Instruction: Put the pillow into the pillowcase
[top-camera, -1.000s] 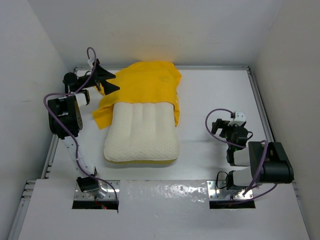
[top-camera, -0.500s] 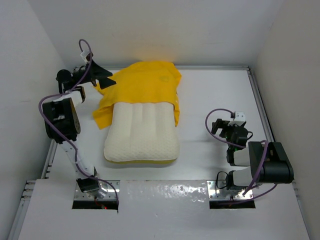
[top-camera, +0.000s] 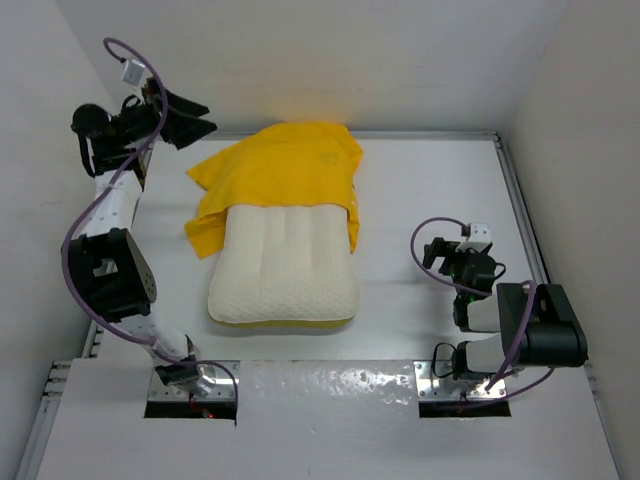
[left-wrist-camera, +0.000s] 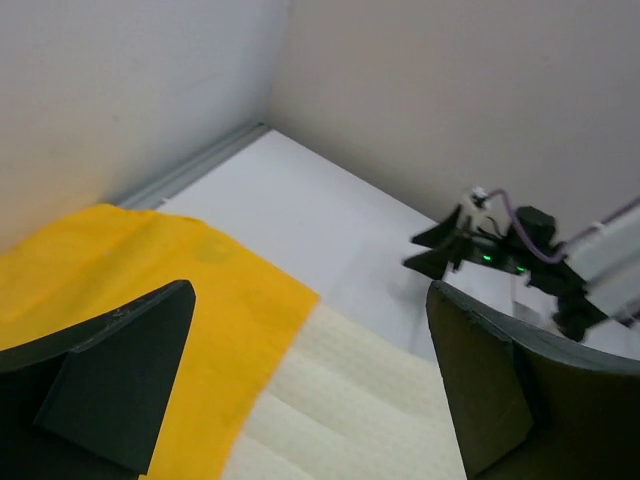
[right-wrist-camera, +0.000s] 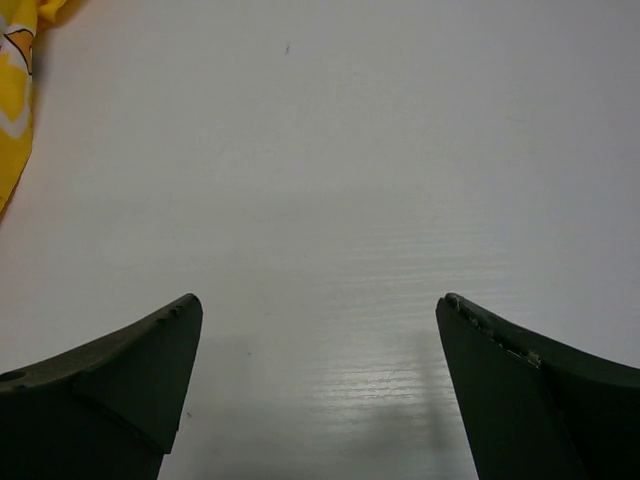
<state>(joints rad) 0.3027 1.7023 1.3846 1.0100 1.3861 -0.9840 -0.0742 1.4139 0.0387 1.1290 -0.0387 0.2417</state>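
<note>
This looks like a robotics lab test cell, not a home. A bare white counter (top-camera: 430, 190) is boxed in by plain white walls (top-camera: 330, 60) and edged with aluminium rail (top-camera: 518, 200). The left arm (top-camera: 105, 215) and right arm (top-camera: 530, 325) are bolted at its near edge, trailing purple cables (top-camera: 415, 243). The only homely things are a pillow (top-camera: 285, 265) and a yellow pillowcase (top-camera: 280, 170).

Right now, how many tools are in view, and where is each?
2. The left tool, open, is high near the far left corner, beside the pillowcase. The right tool, open, is low at the right side, apart from the pillow.
</note>
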